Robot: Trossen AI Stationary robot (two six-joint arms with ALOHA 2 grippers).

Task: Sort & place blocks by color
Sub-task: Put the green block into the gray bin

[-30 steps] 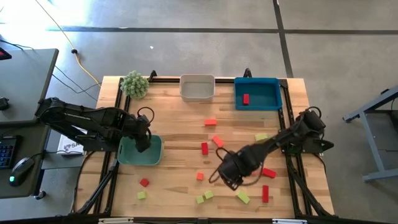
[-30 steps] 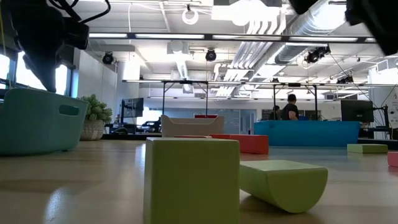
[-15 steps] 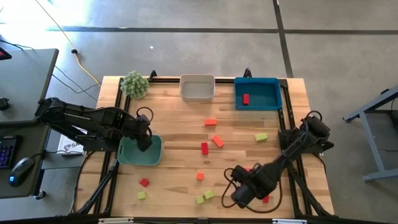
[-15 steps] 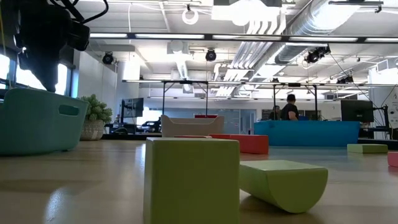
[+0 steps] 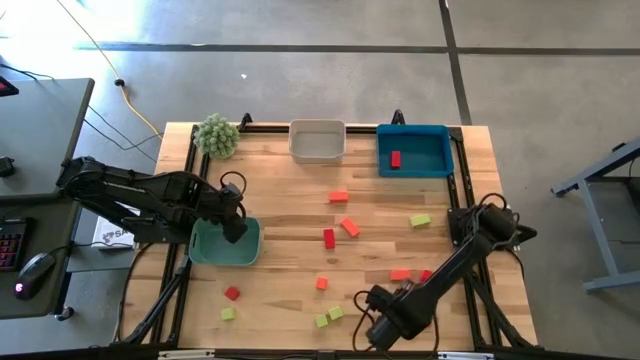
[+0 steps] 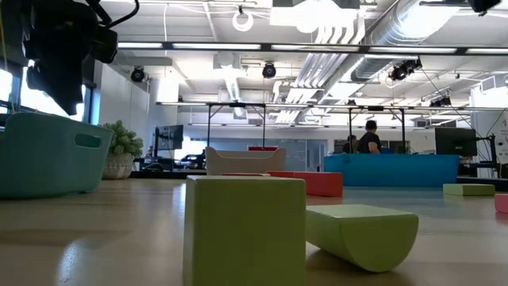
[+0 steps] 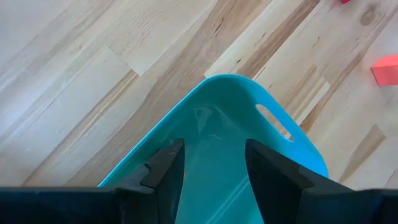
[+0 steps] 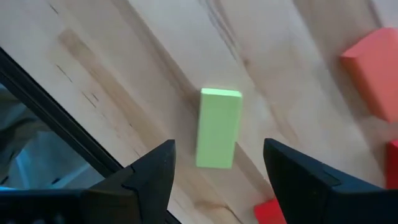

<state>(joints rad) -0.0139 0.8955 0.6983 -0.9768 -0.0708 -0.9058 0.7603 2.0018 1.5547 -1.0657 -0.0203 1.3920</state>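
Red, orange and yellow-green blocks lie scattered on the wooden table [image 5: 280, 200], among them a red block [image 5: 328, 238], an orange block [image 5: 350, 227] and a green block [image 5: 420, 220]. My right gripper [image 5: 385, 325] [image 8: 219, 149] hangs open near the table's front edge, pointing down. A yellow-green block [image 8: 217, 127] lies flat on the wood below the gap between its fingers, untouched. My left gripper [image 5: 232, 225] [image 7: 214, 149] is open over the teal tray [image 5: 225, 260] [image 7: 249, 112], with nothing between its fingers. One red block [image 5: 396, 159] lies in the blue tray [image 5: 435, 150].
A white tray [image 5: 317, 140] and the blue tray stand along the far edge, with a fuzzy green plant [image 5: 217, 135] at the far left corner. A red block [image 8: 267, 211] and an orange one [image 8: 373, 68] lie close to my right gripper. Four green blocks [image 6: 244, 230] lie at the front.
My right gripper has gone from the middle of the table toward the near edge and down, and now hangs over the yellow-green block at the front right, still open. The blocks have not moved.
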